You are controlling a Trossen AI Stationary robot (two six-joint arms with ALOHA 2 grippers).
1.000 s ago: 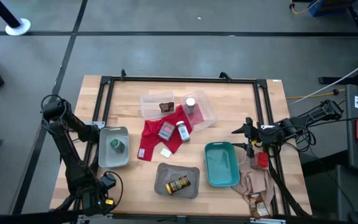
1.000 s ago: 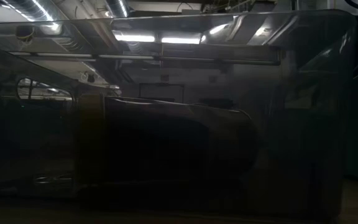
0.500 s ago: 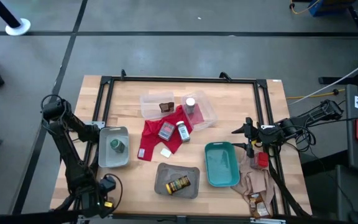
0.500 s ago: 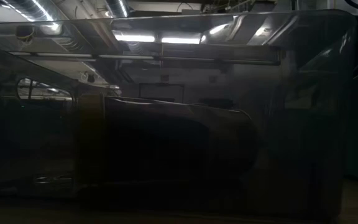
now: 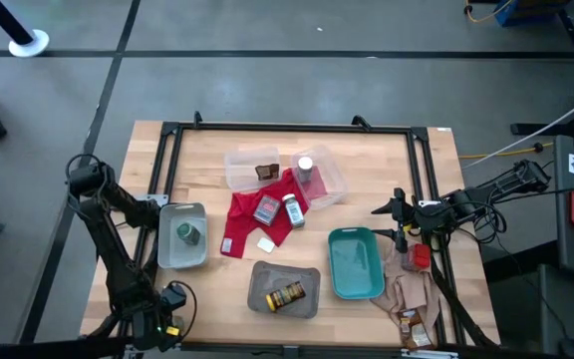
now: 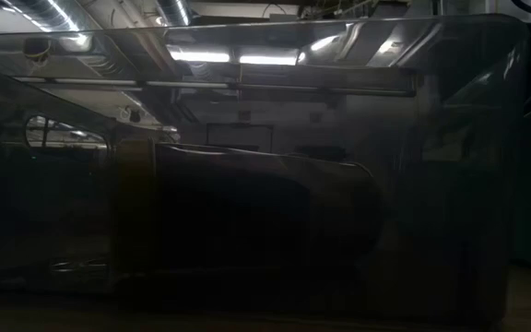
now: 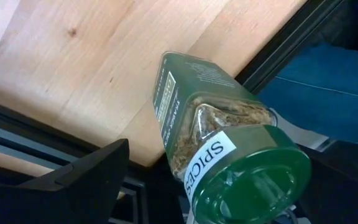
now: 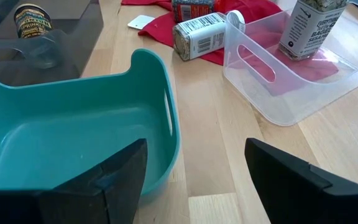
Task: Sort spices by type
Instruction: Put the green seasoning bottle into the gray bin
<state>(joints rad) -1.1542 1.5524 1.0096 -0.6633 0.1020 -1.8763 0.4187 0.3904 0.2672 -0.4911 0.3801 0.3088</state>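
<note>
One green-lidded jar (image 7: pixel 229 149) stands near the tabletop (image 7: pixel 104 56) edge at my left claw (image 5: pixel 172 296), grip unclear; right claw (image 8: pixel 194 149) spread, empty.

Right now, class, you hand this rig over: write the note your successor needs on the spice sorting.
Left tool: at a green-lidded glass spice jar, grip unclear, near the table's front left corner.
Right tool: open, empty, beside the empty teal plastic tray.
Done: another green-lidded jar in the left grey tray; yellow-labelled jar in the front grey tray; white-capped clear bottle and dark brown packet in separate clear trays.
Left: small red tin and second white-capped bottle on the red cloth; another red tin and brown packets on the beige cloth.
</note>
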